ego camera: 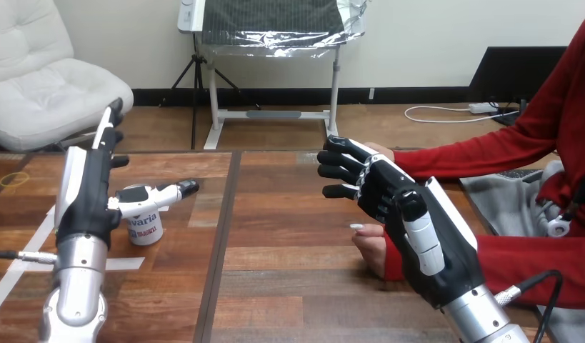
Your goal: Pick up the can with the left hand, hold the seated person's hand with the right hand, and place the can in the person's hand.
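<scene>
So the can [145, 227] was standing upright on the desk [289, 286], long axis straight up. Everything I say below is measured off that can.

The left hand [86, 189] was right beside the can, on the can's left, palm turned toward it. Its fingers were straight and pointing up, spread apart, clamped on nothing. Its thumb [157, 194] stuck out sideways across the top of the can. From where I stood I couldn't tell if the thumb was actually touching the rim or just hanging over it. Either way the can sat in the opening between thumb and palm, so my read is that the left hand only had to close round it. It was by far the nearer hand.

The right hand [400, 207] was well away to the can's right, raised off the desk and reaching across toward the can's side. The person's near hand [371, 246] rested on the desk just under it, and the person's far hand [380, 149] peeked out behind it. I honestly couldn't tell whether the right hand was gripping either one.

The desk itself was dark wooden planks, with strips of white tape [125, 263] just in front of the can and off to its left.
</scene>
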You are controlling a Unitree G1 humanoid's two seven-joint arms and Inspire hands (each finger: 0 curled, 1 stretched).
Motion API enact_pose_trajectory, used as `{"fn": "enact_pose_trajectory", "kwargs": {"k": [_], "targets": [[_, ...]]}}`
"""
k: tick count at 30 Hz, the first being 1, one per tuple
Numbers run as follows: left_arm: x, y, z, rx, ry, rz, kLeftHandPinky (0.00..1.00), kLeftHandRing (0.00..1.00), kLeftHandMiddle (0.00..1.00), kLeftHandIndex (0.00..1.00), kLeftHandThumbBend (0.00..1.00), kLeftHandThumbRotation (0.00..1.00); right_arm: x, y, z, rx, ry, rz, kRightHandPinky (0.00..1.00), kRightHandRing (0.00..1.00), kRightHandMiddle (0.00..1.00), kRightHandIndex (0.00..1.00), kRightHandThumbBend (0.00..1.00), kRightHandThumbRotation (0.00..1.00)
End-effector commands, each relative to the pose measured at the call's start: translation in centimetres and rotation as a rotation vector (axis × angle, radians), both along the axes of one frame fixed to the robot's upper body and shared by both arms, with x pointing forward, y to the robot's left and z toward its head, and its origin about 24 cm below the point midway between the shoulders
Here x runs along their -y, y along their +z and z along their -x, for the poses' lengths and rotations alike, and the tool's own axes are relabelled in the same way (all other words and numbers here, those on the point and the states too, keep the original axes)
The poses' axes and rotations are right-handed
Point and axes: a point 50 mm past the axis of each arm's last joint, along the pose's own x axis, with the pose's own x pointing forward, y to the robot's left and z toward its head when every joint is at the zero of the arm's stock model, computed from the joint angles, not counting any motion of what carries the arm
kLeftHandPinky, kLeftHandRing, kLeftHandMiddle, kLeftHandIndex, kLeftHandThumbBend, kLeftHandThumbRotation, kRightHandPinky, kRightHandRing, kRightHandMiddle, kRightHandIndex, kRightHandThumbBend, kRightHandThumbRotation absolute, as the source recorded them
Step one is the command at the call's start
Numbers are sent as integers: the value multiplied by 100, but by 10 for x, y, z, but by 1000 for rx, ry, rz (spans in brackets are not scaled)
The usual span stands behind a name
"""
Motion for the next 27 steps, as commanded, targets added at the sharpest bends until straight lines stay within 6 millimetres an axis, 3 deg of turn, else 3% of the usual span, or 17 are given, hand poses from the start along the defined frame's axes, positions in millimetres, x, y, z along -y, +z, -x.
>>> {"fn": "enact_pose_trajectory", "kwargs": {"k": [1,27], "targets": [[2,24,-20,55,-6,-50,80,91,94,96,94,14,1,21,-12,97,1,-10,77,84,85,86,88,100],[-2,20,-37,-56,54,-107,78,91,93,94,89,12,1,22,-12,104,9,-9,77,84,85,86,87,100]]}}
